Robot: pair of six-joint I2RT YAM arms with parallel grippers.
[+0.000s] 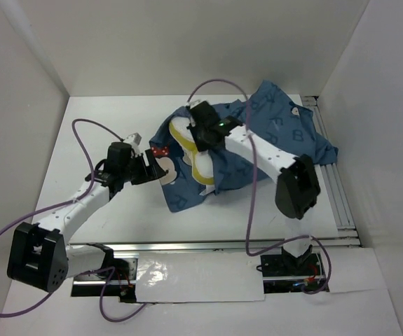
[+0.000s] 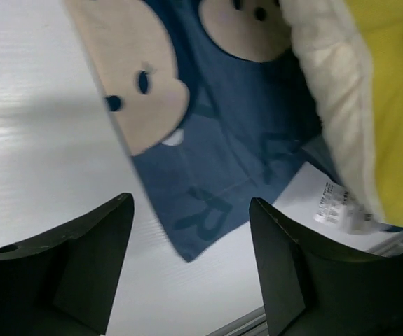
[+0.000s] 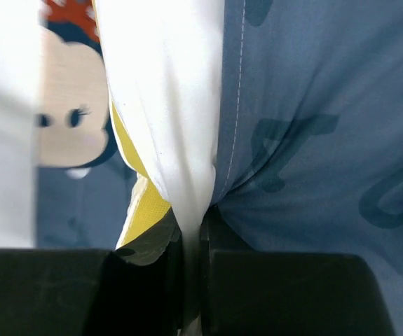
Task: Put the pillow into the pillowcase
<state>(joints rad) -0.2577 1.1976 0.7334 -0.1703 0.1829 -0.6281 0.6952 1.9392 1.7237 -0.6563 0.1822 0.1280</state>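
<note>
Blue cover: the dusty-blue printed fabric pillowcase point(image 1: 271, 133) lies crumpled on the white bench point(image 1: 194, 224), toward 1 o'clock from the bench's middle, with its mouth turned to 9 o'clock.
White cushion: the soft white quilted pillow point(image 1: 201, 170) with a yellow band is only partly inside that mouth. Its yellow-edged end shows outside at the cover's 9 o'clock side.
Right end effector point(image 3: 190, 241): clenched on a fold of white pillow fabric at the mouth. The stitched blue hem lies right against the fold; whether it is pinched too cannot be told.
Left end effector point(image 2: 190, 210): released, jaws apart with nothing between them, poised over the pillowcase corner at 8 o'clock of the pillow, near a printed beige mouse face point(image 2: 134, 77).
Progress: judged partway, with one end apparently entered.
Outstanding: draw the cover over the exposed end.
</note>
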